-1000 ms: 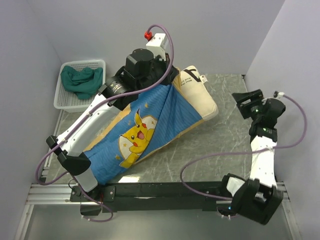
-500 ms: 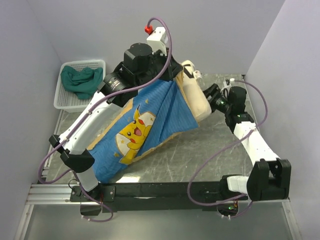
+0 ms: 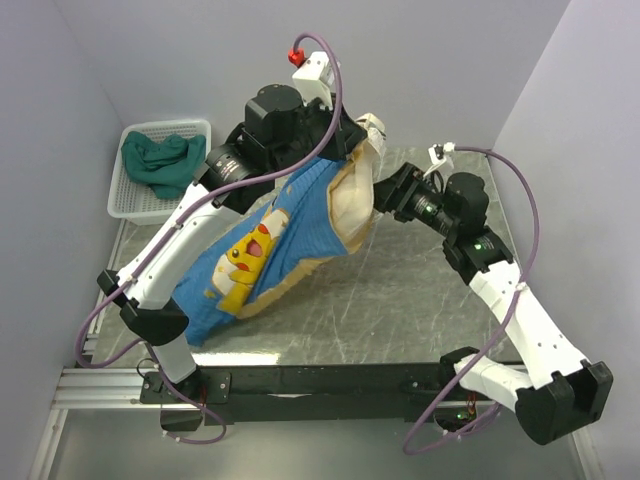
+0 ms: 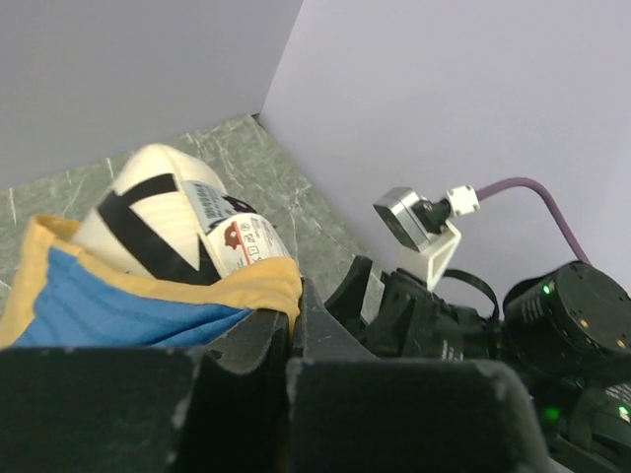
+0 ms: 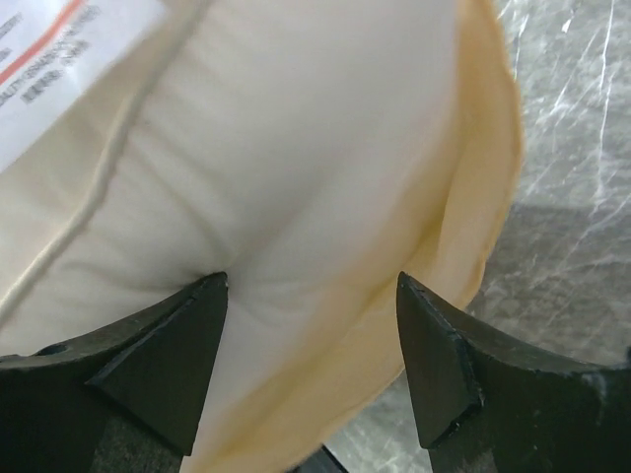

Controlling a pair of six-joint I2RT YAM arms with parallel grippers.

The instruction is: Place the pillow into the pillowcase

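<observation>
Compared with one second earlier, the right gripper (image 5: 308, 284) had travelled from the right side of the table (image 3: 420, 290) to the exposed end of the pillow (image 5: 286, 138), jaws apart, fingertips (image 5: 177, 345) pressing its cream surface. The pillow sat deeper inside the pillowcase (image 3: 300, 230), with less protruding. The left gripper (image 4: 291, 320), jaws clamped on the mustard hem (image 4: 246, 281), held the mouth raised. The white label (image 4: 242, 236) bore red and black print, too small to read.

Left claw (image 4: 294, 307) clamped, raised high; right claw (image 5: 308, 288) spread wide.
</observation>
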